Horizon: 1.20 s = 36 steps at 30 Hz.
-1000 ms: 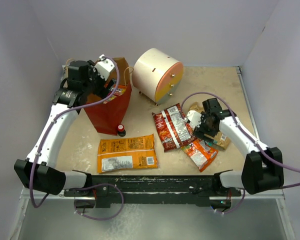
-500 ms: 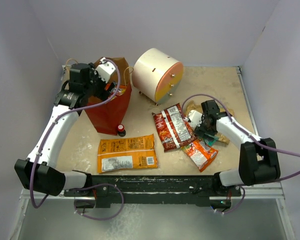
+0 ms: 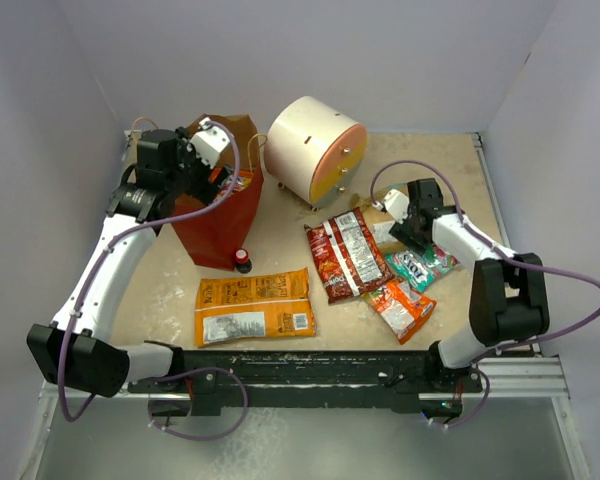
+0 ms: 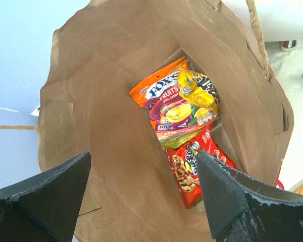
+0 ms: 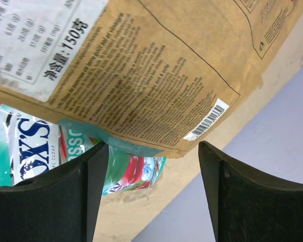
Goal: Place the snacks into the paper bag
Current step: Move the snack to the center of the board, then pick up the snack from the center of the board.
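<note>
The red paper bag (image 3: 220,215) stands at the back left. My left gripper (image 3: 218,168) hangs open and empty over its mouth. In the left wrist view its brown inside (image 4: 106,131) holds an orange fruit-candy packet (image 4: 166,101), a small yellow one (image 4: 197,91) and a red nut packet (image 4: 192,166) below my gripper (image 4: 141,156). My right gripper (image 3: 400,222) is open just above the tan-brown packet (image 5: 141,75), whose edge lies between the fingers (image 5: 152,148), not gripped. The teal packet (image 3: 420,265) lies under it (image 5: 131,169). The large orange packet (image 3: 255,305), dark red packet (image 3: 345,255) and small red packet (image 3: 400,305) lie on the table.
A cream cylindrical drawer unit (image 3: 315,145) lies on its side behind the packets. A tiny dark bottle with a red cap (image 3: 242,258) stands at the bag's front corner. Walls close in the table on the left, back and right.
My right gripper has moved toward the back from the right side of the pile, and the teal packet now shows where it was. The left arm has barely moved.
</note>
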### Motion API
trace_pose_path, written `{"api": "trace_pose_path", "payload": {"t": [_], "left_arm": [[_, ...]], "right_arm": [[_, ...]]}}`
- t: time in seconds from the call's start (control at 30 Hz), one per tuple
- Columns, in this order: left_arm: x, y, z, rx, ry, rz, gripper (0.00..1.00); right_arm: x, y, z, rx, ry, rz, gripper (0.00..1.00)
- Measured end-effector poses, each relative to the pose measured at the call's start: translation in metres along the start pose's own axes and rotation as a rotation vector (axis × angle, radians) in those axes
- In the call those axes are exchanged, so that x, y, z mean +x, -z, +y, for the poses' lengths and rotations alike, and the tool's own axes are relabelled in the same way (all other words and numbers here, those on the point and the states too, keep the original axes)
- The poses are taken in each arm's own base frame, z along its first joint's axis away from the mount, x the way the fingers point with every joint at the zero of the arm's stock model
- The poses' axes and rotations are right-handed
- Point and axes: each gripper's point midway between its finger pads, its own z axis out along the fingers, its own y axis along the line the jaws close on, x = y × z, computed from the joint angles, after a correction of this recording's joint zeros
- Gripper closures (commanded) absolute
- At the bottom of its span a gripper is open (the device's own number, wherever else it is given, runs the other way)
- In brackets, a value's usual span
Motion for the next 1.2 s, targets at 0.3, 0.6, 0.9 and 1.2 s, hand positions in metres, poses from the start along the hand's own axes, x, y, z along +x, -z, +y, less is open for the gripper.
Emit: {"api": "trace_pose_path", "payload": {"t": [0.3, 0.6, 0.9, 1.2], "left_arm": [[0.001, 0.004, -0.001, -0.002, -0.007, -0.006, 0.11], [-0.001, 0.006, -0.002, 0.000, -0.009, -0.022, 0.10], [-0.005, 0.005, 0.000, -0.009, -0.013, -0.038, 0.10], [0.000, 0.003, -0.001, -0.006, -0.028, -0.032, 0.09]], "right_arm": [[0.005, 0.023, -0.007, -0.068, -0.165, -0.096, 0.20], [0.007, 0.067, 0.047, -0.340, -0.042, -0.242, 0.22], [0.011, 0.057, 0.118, -0.652, 0.087, -0.189, 0.25], [0.017, 0.053, 0.149, -0.722, 0.143, -0.130, 0.31]]}}
